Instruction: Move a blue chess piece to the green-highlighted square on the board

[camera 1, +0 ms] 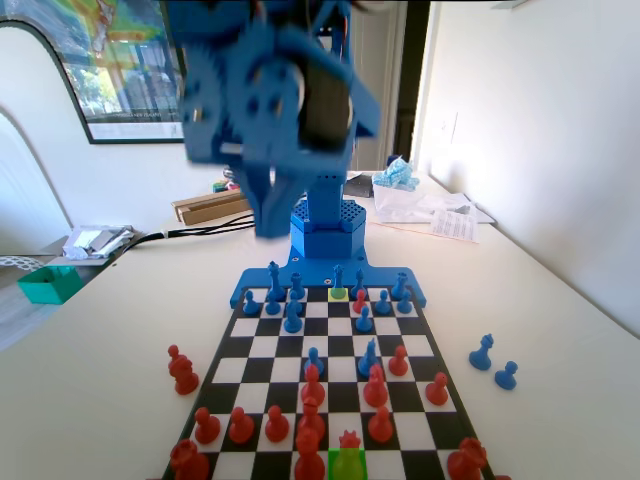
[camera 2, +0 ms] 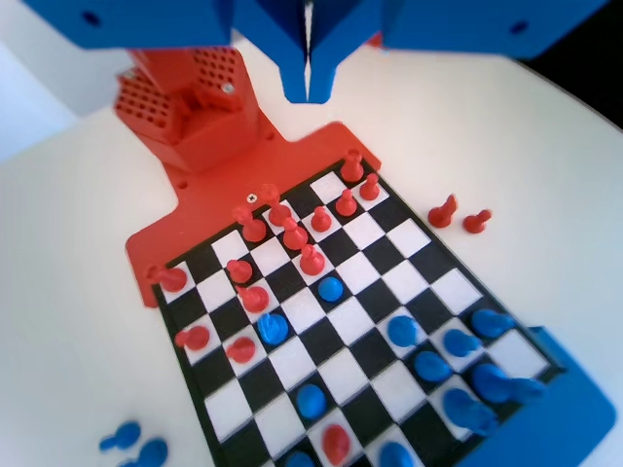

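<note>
A: Where is the gripper (camera 2: 308, 88)?

B: High in the wrist view's top centre, jaws pressed together on nothing, well above the board (camera 2: 428, 282).

A: And the blue chess piece (camera 1: 338, 277)?

B: On the paler square in the far row, centre of the fixed view; the green-highlighted square (camera 1: 346, 465) is at the bottom edge.

A: Risks?

B: I'd judge the crowd: blue pawns stand just beside it, and red pieces ring the green square, so a descent or carry could topple neighbours.

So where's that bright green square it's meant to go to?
In the fixed view, the green-highlighted square sits at the board's near edge, bottom centre, just below a red crowned piece.
</note>
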